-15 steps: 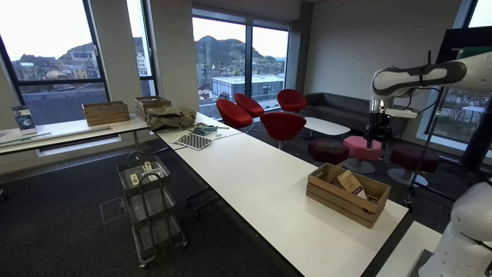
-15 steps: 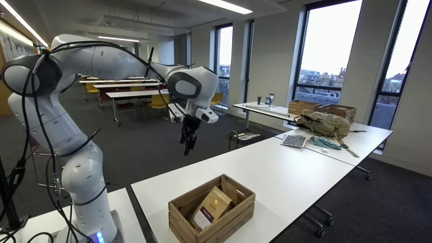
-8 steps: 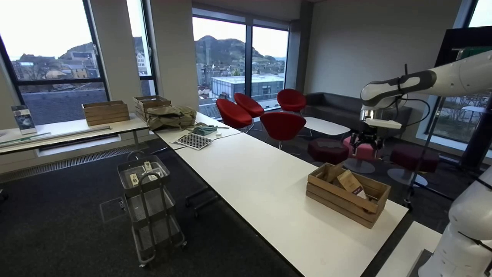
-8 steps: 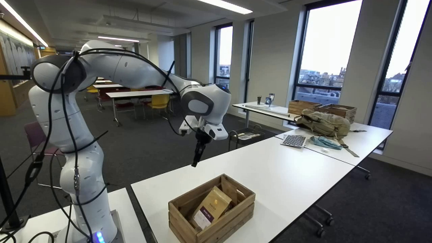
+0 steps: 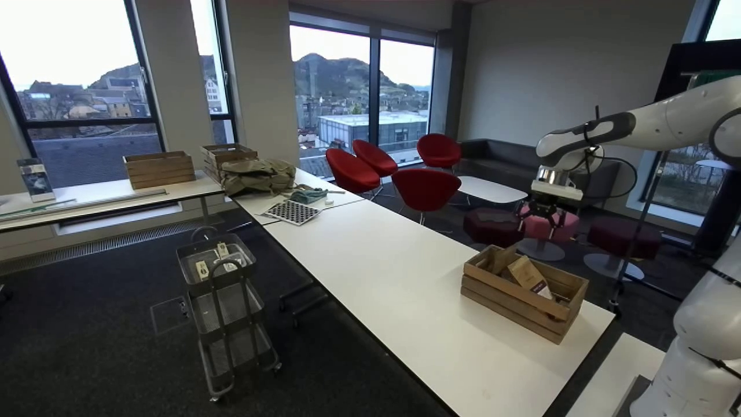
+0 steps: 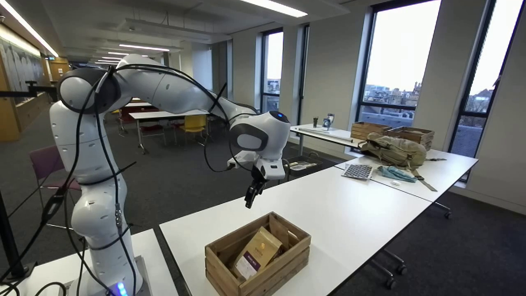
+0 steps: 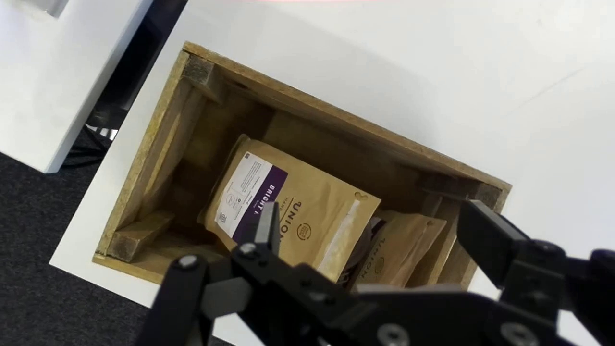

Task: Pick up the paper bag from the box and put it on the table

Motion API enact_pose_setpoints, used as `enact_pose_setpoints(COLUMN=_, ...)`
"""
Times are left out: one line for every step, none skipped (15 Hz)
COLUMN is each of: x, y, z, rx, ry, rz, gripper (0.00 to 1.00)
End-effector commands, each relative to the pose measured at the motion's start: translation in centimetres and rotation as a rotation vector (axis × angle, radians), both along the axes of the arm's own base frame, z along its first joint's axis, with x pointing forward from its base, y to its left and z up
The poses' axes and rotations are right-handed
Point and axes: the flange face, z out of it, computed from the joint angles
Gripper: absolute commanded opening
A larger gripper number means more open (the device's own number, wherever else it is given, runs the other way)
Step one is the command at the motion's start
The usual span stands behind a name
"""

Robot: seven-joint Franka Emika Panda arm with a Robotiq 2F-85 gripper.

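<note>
A: Where is the paper bag, and what does it look like?

B: It lies in the wooden box on the bench. Its face is brown, with dark lettering that reads UNION. One end carries a white label edged by a purple strip; near the opposite end a pale strip runs crossways.

A: Level or tilted?

B: Tilted. In an exterior view the labelled end is low, at the near left, and the opposite end rises toward the far right. In the wrist view that end overlaps a second brown bag; whether it leans on it, I cannot tell.

A: And the jaws?

B: Spread wide apart, higher than the box and clear of the paper bag.

A: What is hard to make out?

B: In the wrist view BRIGHT can be read on the purple strip, but the jaws block the lettering right after it. The white label's small print is too fine to read. The jaws also cover part of the paper bag's edge and some of the second brown bag. In an exterior view the lower edge cuts off the box's near corner.
</note>
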Motion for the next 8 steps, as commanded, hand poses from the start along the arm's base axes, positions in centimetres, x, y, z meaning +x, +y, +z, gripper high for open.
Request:
enact_pose_setpoints(x=0.0, y=0.0, z=0.0, rx=0.0, ry=0.001, rz=-0.001, gripper=1.0)
enact_pose_setpoints(x=0.0, y=0.0, z=0.0, rx=0.0, ry=0.002, rz=0.001, gripper=1.0)
enact_pose_setpoints(x=0.1, y=0.1, z=0.0, rx=0.0, ry=0.003, rz=0.002, gripper=1.0)
enact_pose_setpoints(x=0.1, y=0.1, z=-0.1, rx=0.0, ry=0.003, rz=0.003, gripper=1.0)
enact_pose_setpoints(x=0.1, y=0.1, z=-0.1, rx=0.0, ry=0.003, rz=0.004, gripper=1.0)
enact_pose_setpoints(x=0.1, y=0.1, z=-0.1, rx=0.0, ry=0.003, rz=0.004, gripper=1.0)
enact_pose_setpoints(x=0.7, y=0.1, z=-0.4, rx=0.011, ry=0.009, rz=0.004, gripper=1.0)
enact_pose_setpoints(x=1.5, y=-0.1, z=-1.0, rx=0.002, ry=0.015, rz=-0.006, gripper=1.0)
